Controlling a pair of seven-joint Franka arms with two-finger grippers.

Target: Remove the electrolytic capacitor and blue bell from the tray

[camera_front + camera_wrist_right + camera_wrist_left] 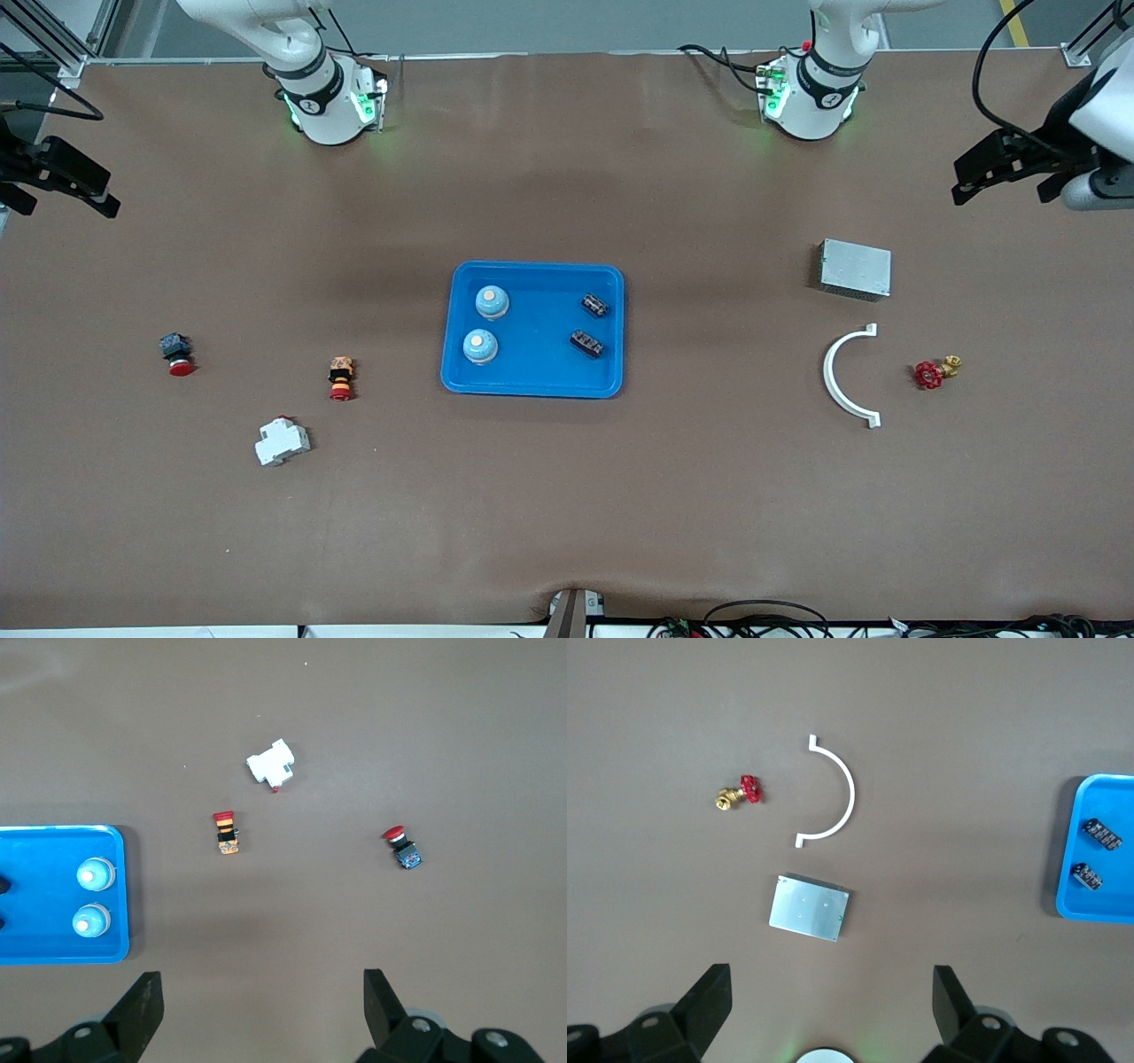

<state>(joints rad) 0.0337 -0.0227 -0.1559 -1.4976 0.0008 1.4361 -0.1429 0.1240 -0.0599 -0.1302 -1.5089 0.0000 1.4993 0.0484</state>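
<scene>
- Both arms are at the ends of the counter and are cut off by the front view's edges; only part of each black end effector shows there.
- The left end effector hangs over the left arm's end of the counter, its fingers wide apart and empty.
- The right end effector hangs over the right arm's end, likewise spread open with nothing between the fingers.
- The small parts are hard to read; the two dark blocks in the tray may be the capacitors, though their markings cannot be made out.
- One shallow blue plastic tray sits mid-counter.
- In it are two round pale-blue bells with cream tops, one nearer the front camera than the other, at the tray's right-arm end.
- Also in it are two small black ribbed capacitors, at the tray's left-arm end, apart from each other.
- Toward the right arm's end lie one blue-bodied red push button, one orange-bodied red push button and one white plastic breaker block, all apart.
- Toward the left arm's end lie one flat grey metal box, one white half-ring bracket and one small brass valve with a red handwheel.
- The brown matte counter carries everything; cables trail along its edge nearest the front camera.
</scene>
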